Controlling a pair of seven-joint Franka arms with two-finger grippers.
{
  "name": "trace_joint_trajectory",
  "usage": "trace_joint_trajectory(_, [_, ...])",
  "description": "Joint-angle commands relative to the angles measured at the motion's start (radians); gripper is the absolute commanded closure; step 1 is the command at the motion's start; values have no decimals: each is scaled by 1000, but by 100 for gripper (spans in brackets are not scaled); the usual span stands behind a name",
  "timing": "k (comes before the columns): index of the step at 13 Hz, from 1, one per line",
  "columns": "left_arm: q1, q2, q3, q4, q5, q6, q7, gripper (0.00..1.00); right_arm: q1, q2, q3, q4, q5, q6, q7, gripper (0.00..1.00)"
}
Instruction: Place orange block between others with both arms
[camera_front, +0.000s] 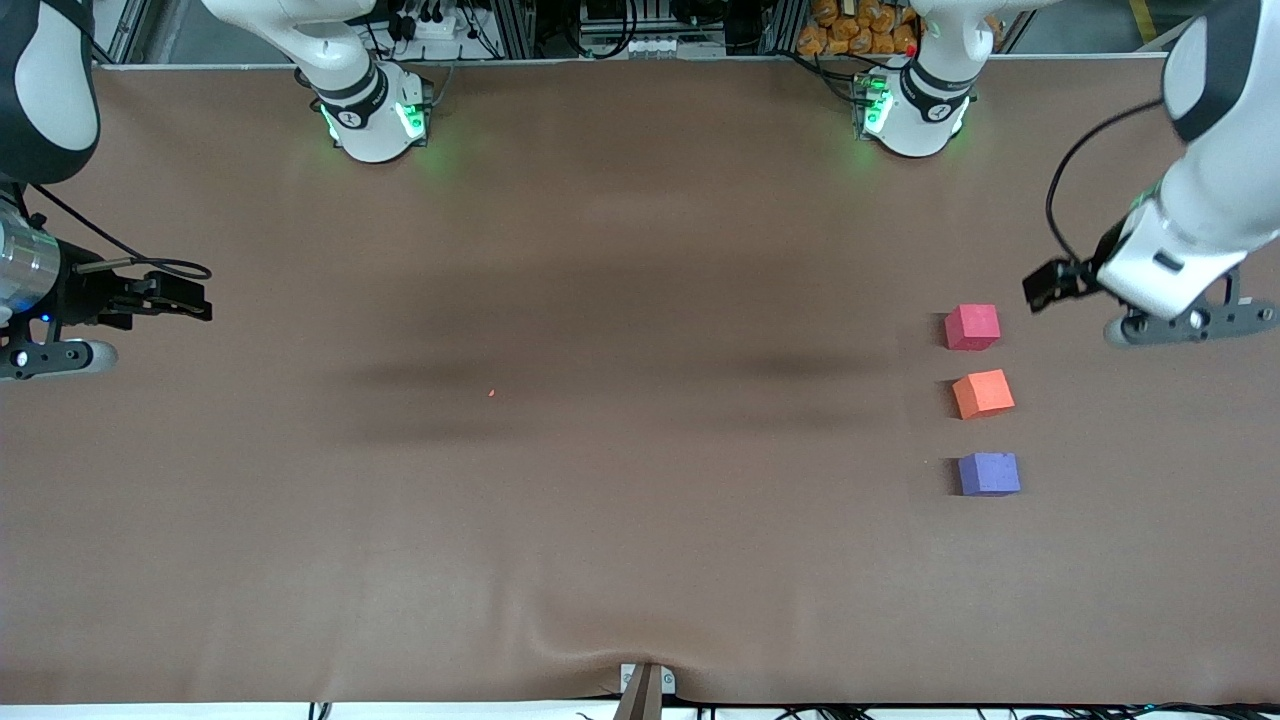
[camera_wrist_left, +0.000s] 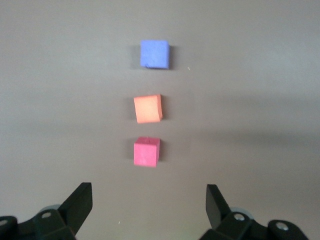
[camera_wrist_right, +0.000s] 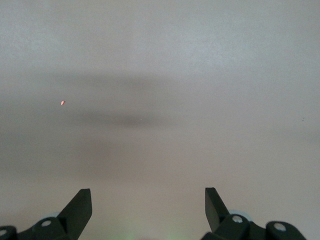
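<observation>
The orange block (camera_front: 983, 393) (camera_wrist_left: 148, 108) rests on the brown table, slightly turned, in a short row toward the left arm's end. It lies between the others: the pinkish-red cube (camera_front: 972, 327) (camera_wrist_left: 146, 151) farther from the front camera and the purple-blue cube (camera_front: 989, 474) (camera_wrist_left: 154, 54) nearer to it. Small gaps separate all three. My left gripper (camera_front: 1045, 285) (camera_wrist_left: 149, 192) hangs open and empty in the air beside the pinkish-red cube. My right gripper (camera_front: 190, 300) (camera_wrist_right: 148, 196) hangs open and empty over bare table at the right arm's end.
The brown table cover (camera_front: 640, 560) spreads wide between the two grippers. A tiny orange speck (camera_front: 492, 393) (camera_wrist_right: 62, 103) lies on it near the middle. The arm bases (camera_front: 375, 115) (camera_front: 915, 110) stand at the back edge, and a clamp (camera_front: 645, 685) sits on the front edge.
</observation>
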Motion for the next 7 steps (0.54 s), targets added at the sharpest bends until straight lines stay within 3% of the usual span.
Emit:
trace_joint_trajectory(1, [-98,-36,102,37,-34,-90,82,0,12,-12,-3,-8,-16,0,-10,0])
trace_joint_trajectory(4, [-203,-60,234,124,-39,-153,217,0,11,-12,-1,-6,-16,2,-10,0])
trace_joint_trajectory(7, [-195,-65,245,166,-83,-172,247,0,6,-14,-1,6,-20,3,-13,0])
